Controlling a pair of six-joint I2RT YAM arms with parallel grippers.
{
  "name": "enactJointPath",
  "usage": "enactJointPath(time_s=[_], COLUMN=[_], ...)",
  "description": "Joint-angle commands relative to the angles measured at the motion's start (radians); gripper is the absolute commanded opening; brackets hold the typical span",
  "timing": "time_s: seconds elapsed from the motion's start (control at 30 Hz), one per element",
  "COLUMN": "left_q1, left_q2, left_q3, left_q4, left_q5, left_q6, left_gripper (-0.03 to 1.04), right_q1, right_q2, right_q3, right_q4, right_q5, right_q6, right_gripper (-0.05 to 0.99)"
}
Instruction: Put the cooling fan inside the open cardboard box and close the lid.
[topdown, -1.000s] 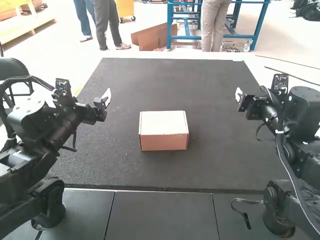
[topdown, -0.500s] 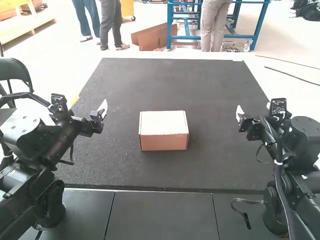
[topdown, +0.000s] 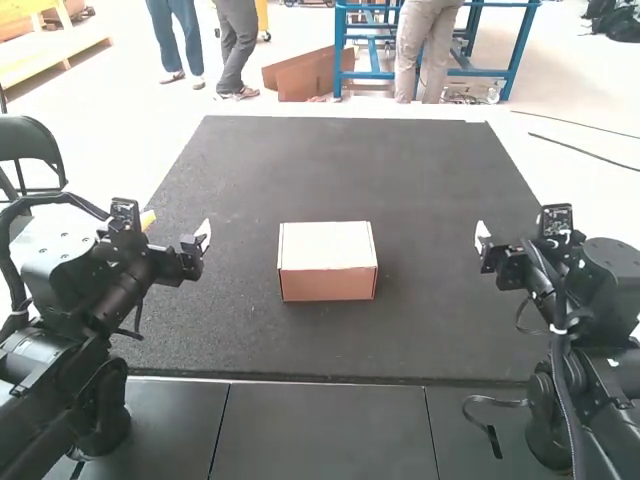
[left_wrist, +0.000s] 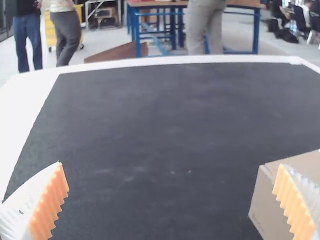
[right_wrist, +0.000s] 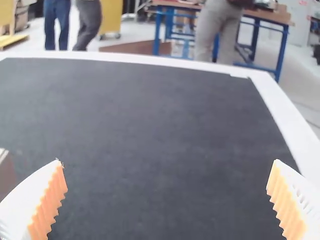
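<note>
Both arms have sunk and drawn back toward 6 o'clock over the last second. The left hand (topdown: 197, 249) is lower and closer to its own base than it was, and the right hand (topdown: 485, 250) has dropped by about the same amount. The cardboard box (topdown: 327, 260) has not shifted.

It sits at the middle of the mat (topdown: 400, 170) with its lid shut flat. Its long axis runs from 9 to 3 o'clock, and one broad side faces 6 o'clock. It is plain brown card with crisp square edges and smooth faces (the top reads paler than the front).

The left hand hangs at the box's 9 o'clock and the right hand at its 3 o'clock. Each is well apart from the box and higher than its top. Both hands are spread wide and hold nothing. The wrist views show their white ribbed fingers, lined with saw-toothed orange pads (left_wrist: 49, 202), far apart. In the left wrist view, one corner of the box shows just behind a pad.

The mat is black, grainy and rectangular. It lies on the bench (topdown: 320, 430), whose dark smooth panels show at 6 o'clock.
</note>
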Motion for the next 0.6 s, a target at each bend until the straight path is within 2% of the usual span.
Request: enactJointPath(time_s=[0.0,0.13,0.27,0.57], left_q1=[0.056,0.116,0.149,0.146], left_q2=[-0.012,-0.012,-0.014,-0.014], left_q3=[-0.007,-0.007,-0.009,-0.009], left_q4=[0.003,0.002,-0.001,-0.004], left_q5=[-0.013,-0.013,-0.013,-0.013], left_q6=[-0.003,0.004,0.010,0.019], left_gripper=[0.97,0.97,0.97,0.97], right_q1=[-0.014,-0.014,-0.014,-0.014], right_q2=[-0.007,-0.006,-0.007,-0.006], right_q3=[-0.005,-0.004,-0.005,-0.004], right_q4=[-0.003,-0.028,-0.046,-0.044], right_q5=[-0.015,-0.013,-0.012,-0.013], right_q6=[-0.013,-0.031,-0.034,-0.007], right_gripper=[0.92,0.92,0.92,0.92])
